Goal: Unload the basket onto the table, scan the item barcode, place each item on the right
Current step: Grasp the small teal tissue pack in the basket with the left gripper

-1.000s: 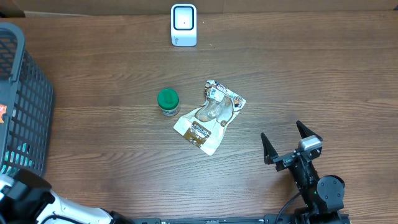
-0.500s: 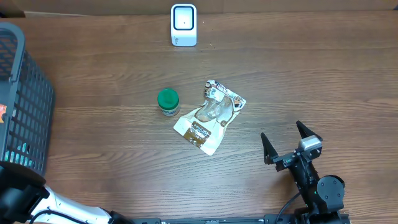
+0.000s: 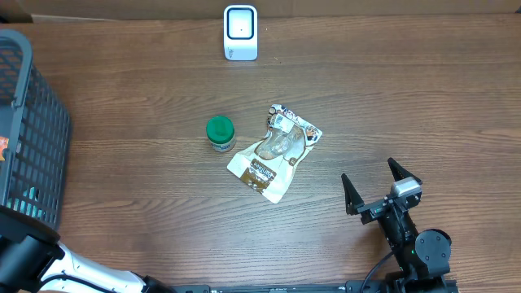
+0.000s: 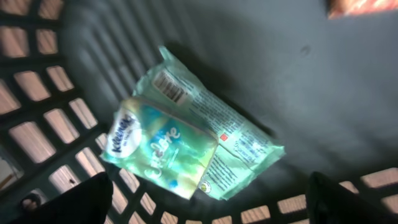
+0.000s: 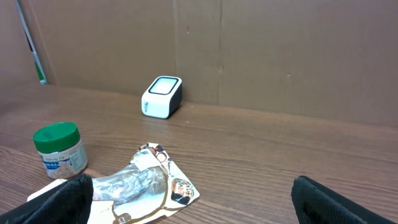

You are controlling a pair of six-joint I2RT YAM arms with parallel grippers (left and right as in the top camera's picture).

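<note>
A green and blue Kleenex tissue pack [image 4: 180,140] lies on the floor of the dark mesh basket [image 4: 311,74], its logo [image 4: 169,87] facing up. My left gripper [image 4: 208,190] hovers open just over the pack's near edge, touching nothing. The white scanner [image 3: 240,32] stands at the table's far edge, also in the right wrist view [image 5: 161,97]. My right gripper [image 3: 370,175] rests open and empty at the front right, aimed toward the scanner.
The basket [image 3: 24,49] fills the left edge of the table. A green-lidded jar [image 3: 220,133] and a snack pouch [image 3: 273,152] lie mid-table. An orange packet [image 4: 360,6] sits in the basket beyond the tissue pack. A brown cardboard wall [image 5: 280,50] backs the table.
My left arm has come well down at the basket's near corner. The right arm, jar, pouch and scanner have not moved.
</note>
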